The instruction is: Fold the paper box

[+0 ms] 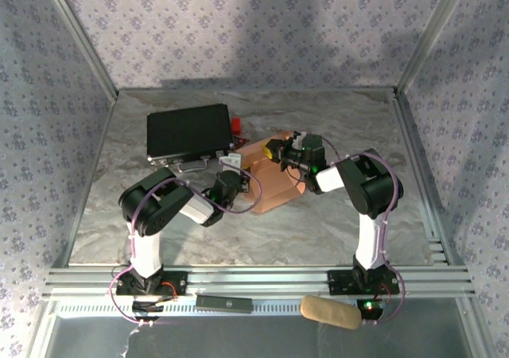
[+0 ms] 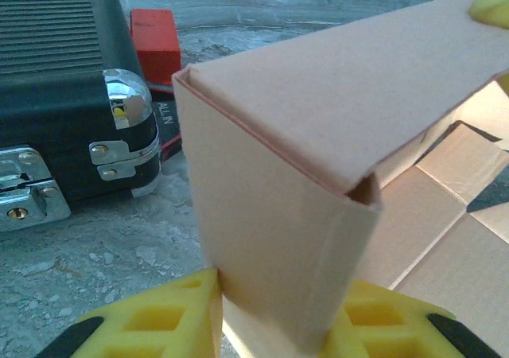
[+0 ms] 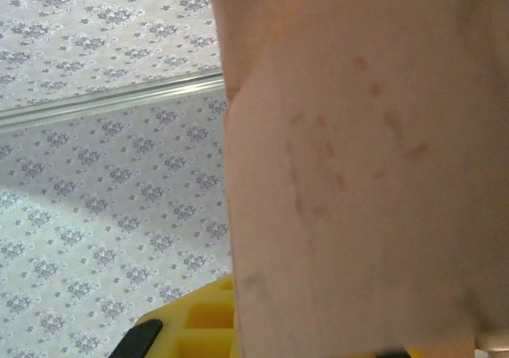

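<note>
The paper box (image 1: 274,184), salmon-orange cardboard, lies partly folded in the middle of the table. In the left wrist view one end of the paper box (image 2: 278,215) stands up as a folded wall with a panel bent over its top. My left gripper (image 2: 278,326) holds that end, with a yellow pad pressed against each side of it. My right gripper (image 1: 278,149) is shut on the far upper edge of the raised panel. One of its yellow fingers (image 3: 199,326) shows beside cardboard (image 3: 366,183) that hides the other. Its fingertip (image 2: 489,4) also shows on the panel's edge.
A black case (image 1: 188,132) with chrome corners lies at the back left, close to the box, with a red block (image 1: 235,125) by its right end. At the near edge lie a tan oblong pad (image 1: 330,312) and a dark bar (image 1: 224,302). Patterned walls enclose the table.
</note>
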Controlling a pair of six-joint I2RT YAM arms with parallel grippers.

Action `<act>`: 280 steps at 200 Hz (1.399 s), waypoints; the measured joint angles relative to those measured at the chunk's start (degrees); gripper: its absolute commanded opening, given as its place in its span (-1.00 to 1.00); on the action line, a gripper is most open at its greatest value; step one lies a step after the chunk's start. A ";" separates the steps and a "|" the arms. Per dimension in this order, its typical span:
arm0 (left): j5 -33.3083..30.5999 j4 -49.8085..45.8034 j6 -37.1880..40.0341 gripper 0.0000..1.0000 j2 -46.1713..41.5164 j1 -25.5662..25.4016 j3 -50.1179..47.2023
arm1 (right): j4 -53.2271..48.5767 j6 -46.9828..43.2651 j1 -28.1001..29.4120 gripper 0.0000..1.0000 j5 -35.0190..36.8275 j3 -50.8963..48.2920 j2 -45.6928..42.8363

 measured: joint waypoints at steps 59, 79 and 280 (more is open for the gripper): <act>-1.46 -0.33 -0.26 -0.90 0.42 0.24 0.68 | 0.57 0.13 0.00 -1.00 1.31 -0.04 0.00; -2.29 -1.20 -0.76 -1.00 0.42 0.24 1.22 | 0.59 0.24 0.00 -1.00 1.49 -0.04 0.02; -9.42 -69.22 -18.67 -1.00 -20.92 -2.73 20.26 | -65.53 -27.10 0.63 0.29 15.41 5.92 -47.45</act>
